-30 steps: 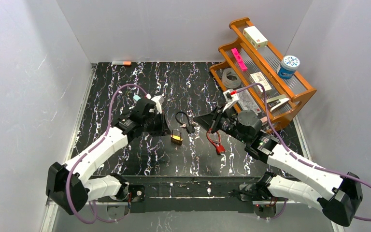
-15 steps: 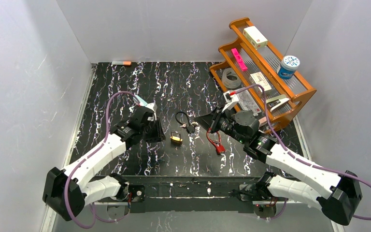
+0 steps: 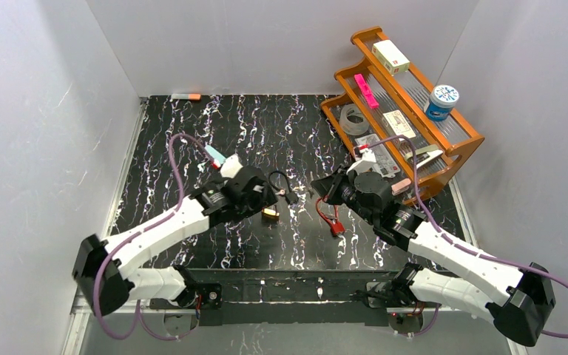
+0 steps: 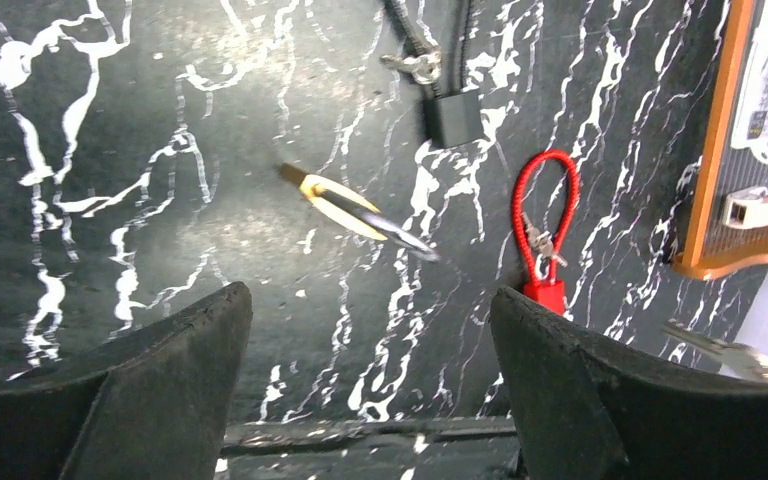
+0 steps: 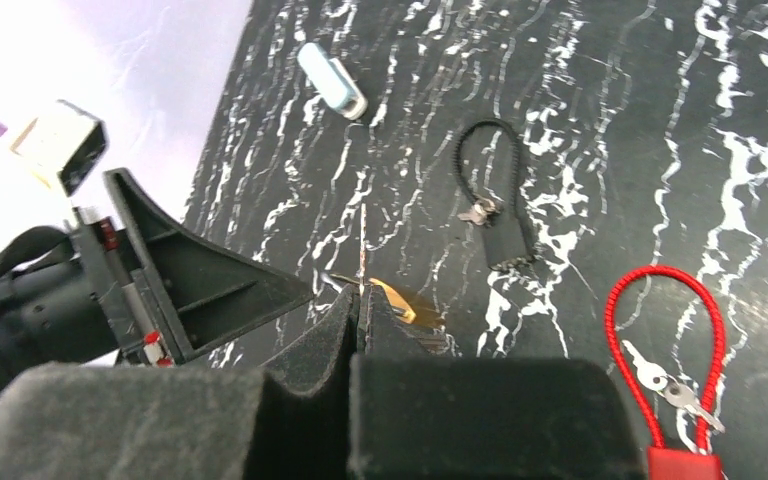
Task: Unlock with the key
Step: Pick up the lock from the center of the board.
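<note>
A brass padlock lies on the black marbled table, seen edge-on in the left wrist view. My left gripper hangs just left of it, and its jaws stand wide open with nothing between them. My right gripper is shut to the padlock's right. In the right wrist view a thin key blade sticks up edge-on from the pressed-together pads. The padlock shows partly behind those fingertips.
A black cable lock with its key lies behind the padlock. A red cable lock with keys lies to the right. A wooden shelf holding small items stands at the back right. A marker lies by the back wall.
My left gripper has gone from shut to wide open and has turned in place, close to the brass padlock. The right arm has shifted slightly and stays shut. The padlock has not moved.
</note>
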Controlling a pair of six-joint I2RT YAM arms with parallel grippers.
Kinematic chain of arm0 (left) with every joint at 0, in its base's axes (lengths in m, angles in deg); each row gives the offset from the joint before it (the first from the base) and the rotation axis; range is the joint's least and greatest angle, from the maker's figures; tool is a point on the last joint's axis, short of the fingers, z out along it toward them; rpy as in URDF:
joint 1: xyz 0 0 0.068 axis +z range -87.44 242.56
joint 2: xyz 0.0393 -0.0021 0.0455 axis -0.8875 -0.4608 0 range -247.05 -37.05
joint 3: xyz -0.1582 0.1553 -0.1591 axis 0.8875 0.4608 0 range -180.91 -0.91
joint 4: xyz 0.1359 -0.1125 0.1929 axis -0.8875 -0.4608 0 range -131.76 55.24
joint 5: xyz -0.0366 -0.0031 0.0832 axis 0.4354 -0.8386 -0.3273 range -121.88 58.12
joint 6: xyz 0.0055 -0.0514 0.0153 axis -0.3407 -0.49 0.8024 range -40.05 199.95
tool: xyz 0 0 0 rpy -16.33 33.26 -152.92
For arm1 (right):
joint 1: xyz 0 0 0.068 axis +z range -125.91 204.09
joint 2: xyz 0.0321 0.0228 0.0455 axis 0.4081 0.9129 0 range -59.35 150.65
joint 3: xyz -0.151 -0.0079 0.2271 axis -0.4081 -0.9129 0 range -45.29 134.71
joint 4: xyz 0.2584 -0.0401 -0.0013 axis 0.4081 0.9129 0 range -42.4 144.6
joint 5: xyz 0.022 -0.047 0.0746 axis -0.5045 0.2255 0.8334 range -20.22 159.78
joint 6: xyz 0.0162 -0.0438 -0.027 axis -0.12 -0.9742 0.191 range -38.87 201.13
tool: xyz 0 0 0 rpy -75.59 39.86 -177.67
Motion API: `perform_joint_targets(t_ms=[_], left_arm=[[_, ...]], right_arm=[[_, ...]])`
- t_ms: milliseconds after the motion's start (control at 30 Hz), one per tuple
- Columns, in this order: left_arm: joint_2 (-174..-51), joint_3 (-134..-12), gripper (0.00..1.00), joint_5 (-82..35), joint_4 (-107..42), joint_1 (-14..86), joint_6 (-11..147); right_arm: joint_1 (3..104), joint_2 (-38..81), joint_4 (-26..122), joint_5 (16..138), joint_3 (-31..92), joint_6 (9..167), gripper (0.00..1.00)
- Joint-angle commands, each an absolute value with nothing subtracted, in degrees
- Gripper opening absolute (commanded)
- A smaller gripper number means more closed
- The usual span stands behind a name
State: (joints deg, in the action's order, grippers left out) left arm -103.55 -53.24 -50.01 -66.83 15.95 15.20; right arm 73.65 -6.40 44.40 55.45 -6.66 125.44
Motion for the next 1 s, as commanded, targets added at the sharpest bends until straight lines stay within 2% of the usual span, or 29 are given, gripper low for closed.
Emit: perform_joint_targets(t_ms=[0, 133, 233, 367, 500, 733, 967], left_arm=[[-110.0, -62.1, 0.87, -65.7, -72.4, 9.0, 5.6], [-118.3, -66.9, 0.87, -73.8, -82.4, 4.5, -3.8], [-123.5, -68.6, 0.87, -74.9, -86.1, 4.1, -9.2], [-127.1, -69.5, 0.86, -75.2, -86.3, 3.5, -11.2], [-129.6, -69.3, 0.8, -76.7, -84.8, 3.5, -11.8], [-131.4, -67.7, 0.65, -78.1, -78.8, 3.5, -9.6], [-134.0, -66.7, 0.63, -76.6, -77.1, 3.5, -10.0]], right_arm=[[73.4, -8.5, 47.5, 48.7, -4.7, 126.8, 0.01], [73.5, -10.6, 49.0, 47.9, -5.6, 126.7, 0.01], [73.5, -11.6, 49.3, 48.4, -5.9, 126.7, 0.01], [73.5, -12.8, 51.0, 48.2, -6.2, 126.5, 0.01], [73.5, -14.3, 52.2, 47.3, -6.6, 125.4, 0.01], [73.5, -14.8, 53.5, 46.8, -6.1, 124.1, 0.01], [73.5, -14.3, 53.5, 47.2, -6.0, 123.8, 0.01]])
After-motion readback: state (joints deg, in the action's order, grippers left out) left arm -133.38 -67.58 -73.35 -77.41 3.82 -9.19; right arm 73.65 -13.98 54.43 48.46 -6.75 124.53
